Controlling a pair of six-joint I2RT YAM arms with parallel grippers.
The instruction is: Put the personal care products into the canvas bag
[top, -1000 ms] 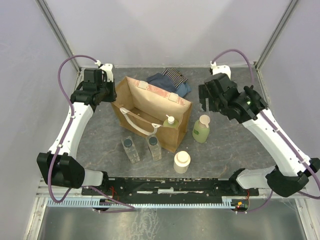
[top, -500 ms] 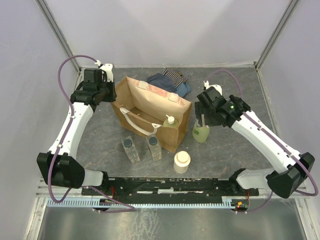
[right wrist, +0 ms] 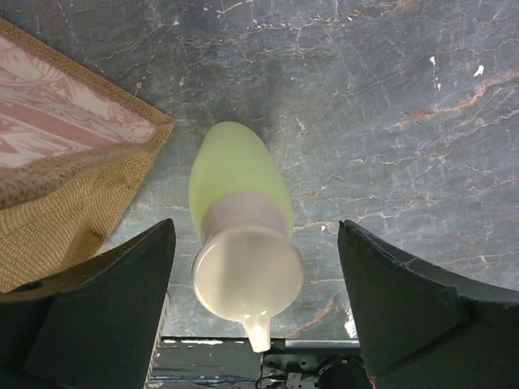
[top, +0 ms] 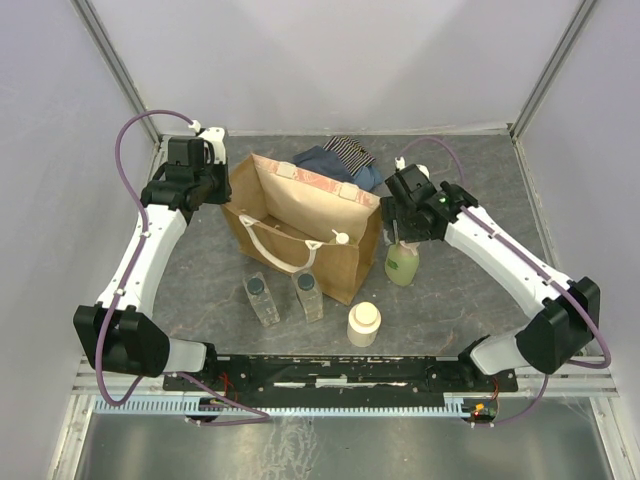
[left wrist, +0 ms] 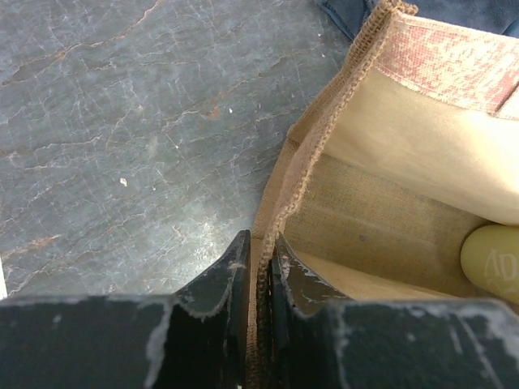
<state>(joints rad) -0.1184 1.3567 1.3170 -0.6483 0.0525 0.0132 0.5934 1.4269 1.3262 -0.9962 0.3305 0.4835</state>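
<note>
Top external view: the canvas bag [top: 352, 262] stands open in the middle of the gray table [top: 470, 290].

L side first. The left gripper [top: 222, 190] is at the bag's 9 o'clock edge. Left wrist view shows its jaws pressed together on the rough rim of the bag, w/ the fabric pinched between them. Inside the bag, the first yellow-green bottle [top: 340, 238] shows its whitish pump top near the 4 o'clock corner. The left wrist view shows only a pale round bit low in the bag – prob. the same bottle, hard to be sure.

R side – the right gripper [top: 400, 232] hangs over the second yellow-green bottle [top: 403, 265]. That one stands on the table just beside the bag, at the bag's 3 o'clock. Right wrist view: jaws wide apart, one on each side of the bottle, a gap on both sides, not touching it.

At the bag's 6 to 7 o'clock stand the left clear bottle [top: 261, 298] and the right clear bottle [top: 309, 296], dark caps up. The cream jar [top: 364, 323] sits at 5 o'clock. The folded cloth [top: 340, 160] lies behind the bag at 12 o'clock.
</note>
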